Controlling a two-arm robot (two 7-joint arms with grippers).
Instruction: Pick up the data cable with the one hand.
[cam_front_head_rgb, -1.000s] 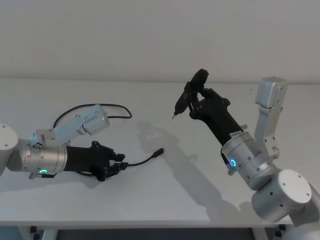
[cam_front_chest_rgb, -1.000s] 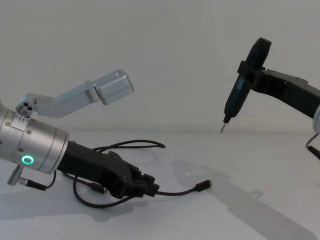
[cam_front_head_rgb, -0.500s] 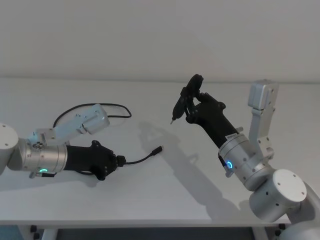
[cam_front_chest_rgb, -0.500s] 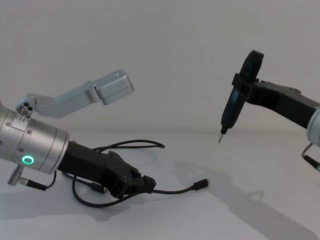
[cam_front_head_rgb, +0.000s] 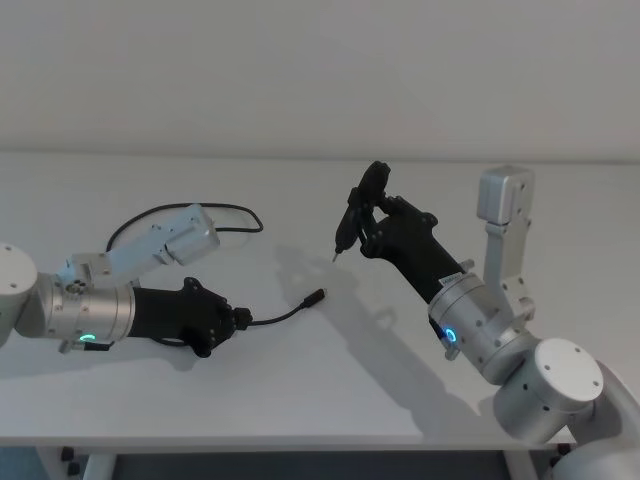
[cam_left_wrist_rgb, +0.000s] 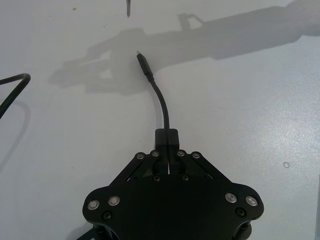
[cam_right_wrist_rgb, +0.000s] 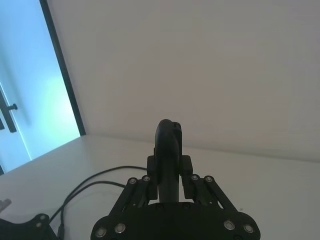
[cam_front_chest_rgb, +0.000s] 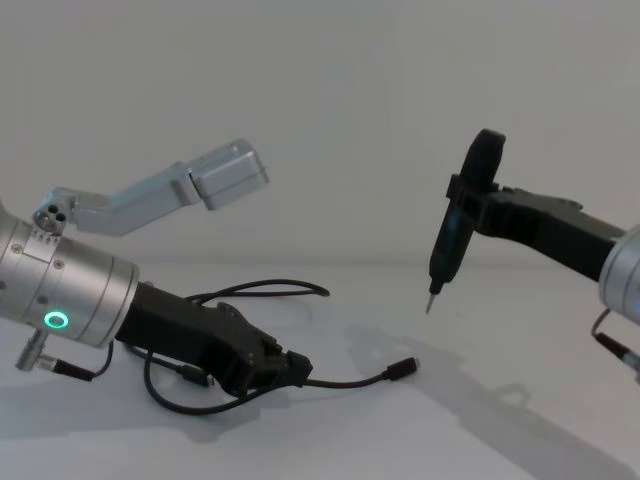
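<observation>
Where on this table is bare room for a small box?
Free: the table front between the left gripper and right arm, and the far strip behind the tool in the right gripper. Crowded: left, around the cable.

The data cable (cam_front_head_rgb: 280, 318) is black. The left gripper (cam_front_head_rgb: 238, 320) is black, with a green light (cam_front_chest_rgb: 56, 320) behind. The pen tool (cam_front_chest_rgb: 450, 235) is black. The table (cam_front_head_rgb: 330, 385) is white.

Black data cable (cam_left_wrist_rgb: 161, 102), loosely curved, pinched in the left tool (cam_left_wrist_rgb: 167, 154)
</observation>
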